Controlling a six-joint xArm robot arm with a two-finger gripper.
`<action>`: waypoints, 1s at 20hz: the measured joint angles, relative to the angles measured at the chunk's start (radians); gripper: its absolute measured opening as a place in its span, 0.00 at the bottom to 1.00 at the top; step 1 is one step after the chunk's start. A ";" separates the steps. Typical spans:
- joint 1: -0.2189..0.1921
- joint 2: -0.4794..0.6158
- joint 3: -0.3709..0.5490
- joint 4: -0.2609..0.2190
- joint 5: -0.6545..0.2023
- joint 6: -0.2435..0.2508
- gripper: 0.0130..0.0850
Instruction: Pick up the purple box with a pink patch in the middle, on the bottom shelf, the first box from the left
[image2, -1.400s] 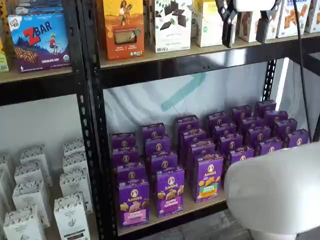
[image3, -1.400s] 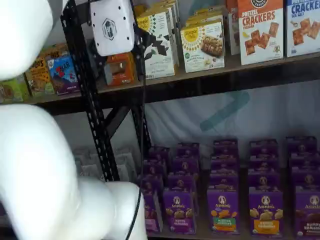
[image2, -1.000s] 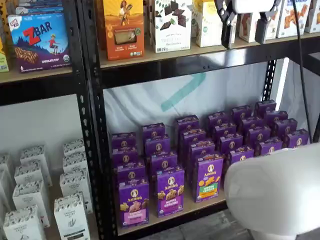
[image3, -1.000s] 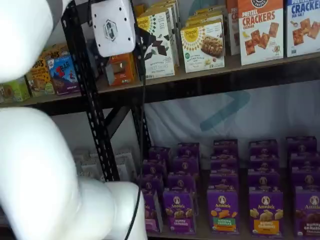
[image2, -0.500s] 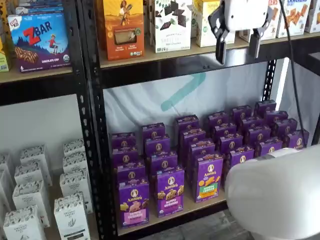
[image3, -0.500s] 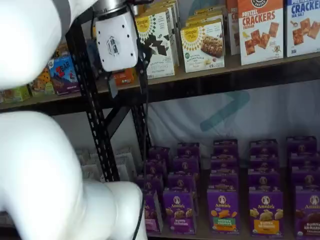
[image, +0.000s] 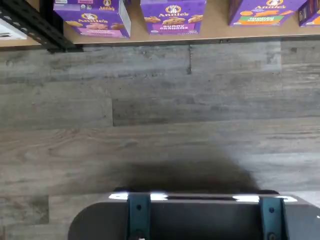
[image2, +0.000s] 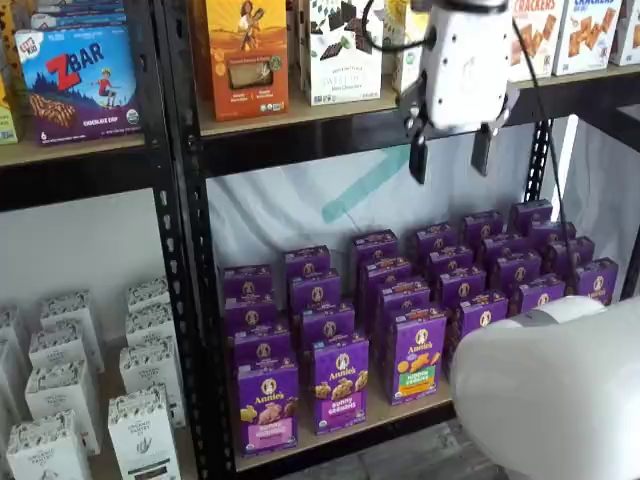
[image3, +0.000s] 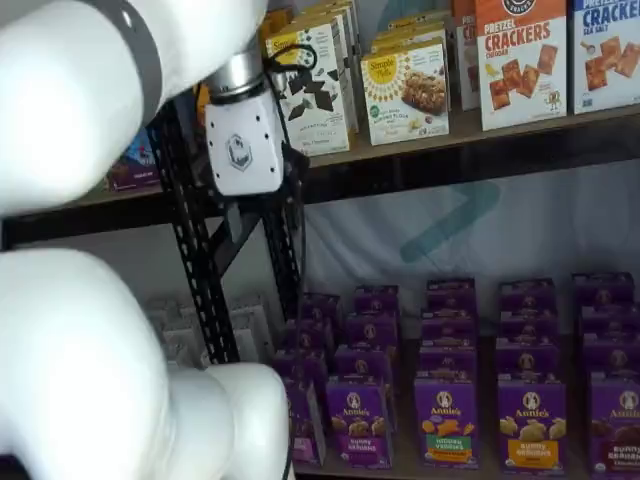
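Purple box (image2: 267, 405), pink patch: front row, left end of the bottom shelf (image2: 400, 414), upright, beside the black upright. The wrist view shows it too (image: 92, 17), at the board's front edge. Next along the row: a violet-patch carton (image2: 341, 383), then a green-patch carton (image2: 417, 354). More purple cartons in ranks behind. Gripper (image2: 450, 155) hangs well above them, just below the upper shelf (image2: 300, 112); fingers spread, nothing between. Floor (image: 160, 115): grey wood-look planks. White sheet (image2: 300, 205) behind the rack.

Mock shop perhaps, stocked rack (image2: 185, 250), robot arm (image2: 545, 390)
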 joint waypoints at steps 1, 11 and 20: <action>0.003 -0.001 0.028 0.002 -0.025 0.002 1.00; 0.045 0.028 0.222 0.000 -0.250 0.036 1.00; 0.105 0.121 0.352 0.019 -0.496 0.078 1.00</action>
